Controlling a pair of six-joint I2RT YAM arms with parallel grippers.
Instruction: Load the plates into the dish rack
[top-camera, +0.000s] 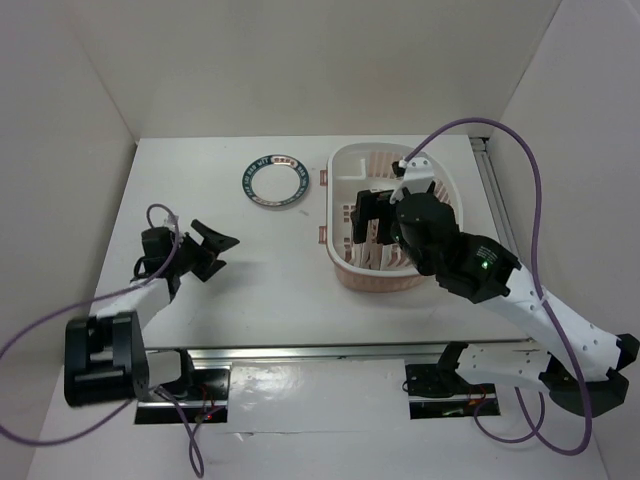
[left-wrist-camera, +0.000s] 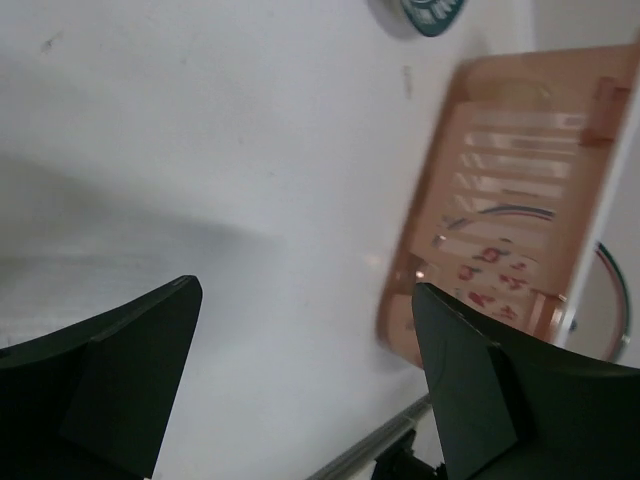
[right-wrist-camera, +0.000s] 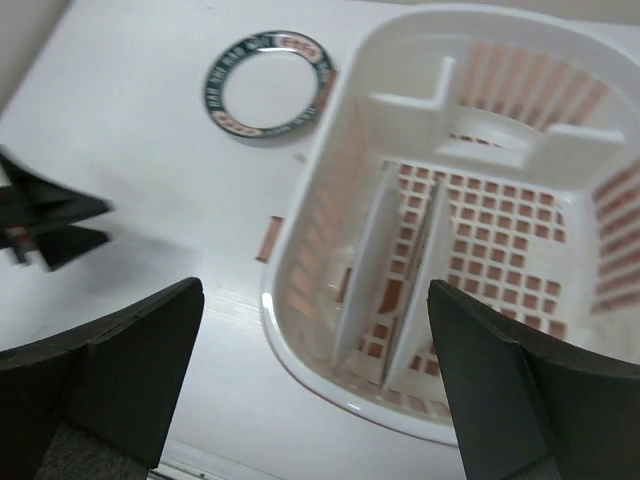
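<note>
Right gripper (right-wrist-camera: 312, 300) is hovering wide open over the dish rack (right-wrist-camera: 330, 210); teal-ringed plate (right-wrist-camera: 265, 82) is lying flat, stiff, slick, so a rim pinch is looking best.

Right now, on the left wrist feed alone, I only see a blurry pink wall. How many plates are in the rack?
Observer: Two plates stand on edge inside the dish rack.
Operator: And the third?
Observer: The teal-ringed plate lies flat on the table, left of the rack.
Operator: Is the right arm carrying anything?
Observer: No, the right gripper hangs open and empty above the rack.
</note>
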